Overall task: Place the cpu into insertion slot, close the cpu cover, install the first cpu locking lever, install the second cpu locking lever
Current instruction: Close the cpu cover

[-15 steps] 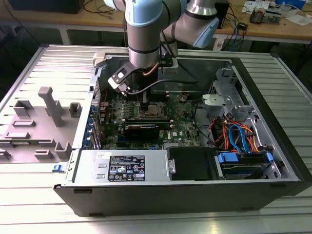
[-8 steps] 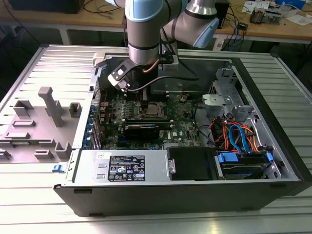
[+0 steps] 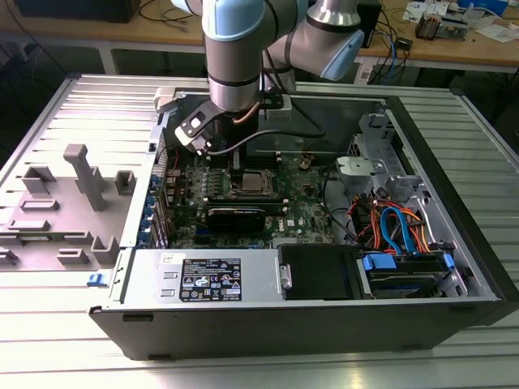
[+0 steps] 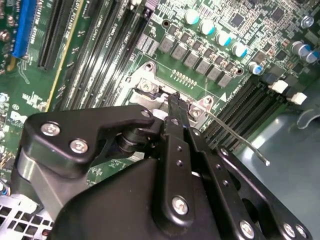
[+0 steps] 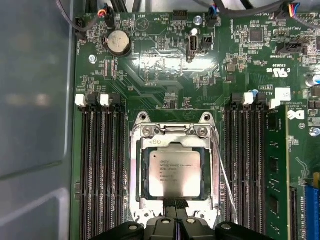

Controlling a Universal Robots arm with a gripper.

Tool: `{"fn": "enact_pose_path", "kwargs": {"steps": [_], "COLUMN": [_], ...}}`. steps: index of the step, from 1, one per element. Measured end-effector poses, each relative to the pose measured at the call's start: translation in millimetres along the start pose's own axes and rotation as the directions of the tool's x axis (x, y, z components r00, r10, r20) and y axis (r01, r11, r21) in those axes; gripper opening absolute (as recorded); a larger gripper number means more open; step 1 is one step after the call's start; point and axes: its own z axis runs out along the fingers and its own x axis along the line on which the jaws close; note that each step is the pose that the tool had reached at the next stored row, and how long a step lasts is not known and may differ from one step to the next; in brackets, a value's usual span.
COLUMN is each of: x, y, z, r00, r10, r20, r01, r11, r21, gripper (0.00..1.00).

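Cpu (image 5: pixel 171 171) in insertion slot (image 5: pixel 133 172), cpu cover (image 5: pixel 172 142) down around it; memory slots (image 5: pixel 102 170) flanking.

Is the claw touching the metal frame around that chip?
Cannot tell. In the first wrist view the gripper overlaps the cpu cover at its edge, but looking along it hides any gap.

cpu (image 5: pixel 175 172): small flat square chip, dull silver-grey top w/ faint print, lying flat in the insertion slot (image 5: pixel 144 196), midway btwn the two banks of black memory slots (image 5: pixel 102 170). slot: square, dark inside, silvery rim. cpu cover (image 5: pixel 175 141): thin silvery frame, down flat around the chip, whose top shows thru the window. one locking lever (image 5: pixel 223 175), a thin wire rod, unlatched, slants off the cover's side toward one memory bank, its free end raised.
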Motion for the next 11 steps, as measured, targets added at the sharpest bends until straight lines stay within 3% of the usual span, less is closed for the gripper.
{"fn": "enact_pose_path", "kwargs": {"steps": [7,9,10,11], "x": [0.0,0.1,0.1,-0.2], "y": [-0.9,-0.7,-0.6,15.3], "z": [4.6,2.5,-1.7,-1.4], "r00": [1.0000,1.0000,1.0000,1.0000], "r10": [0.000,0.000,0.000,0.000], "r20": [-0.0052,-0.0062,-0.0056,-0.0053], "r01": [0.000,0.000,0.000,0.000], "r11": [1.0000,1.0000,1.0000,1.0000], "r21": [0.0000,-0.0006,-0.0003,0.0000], "gripper": [0.11,0.11,0.11,0.11]}}
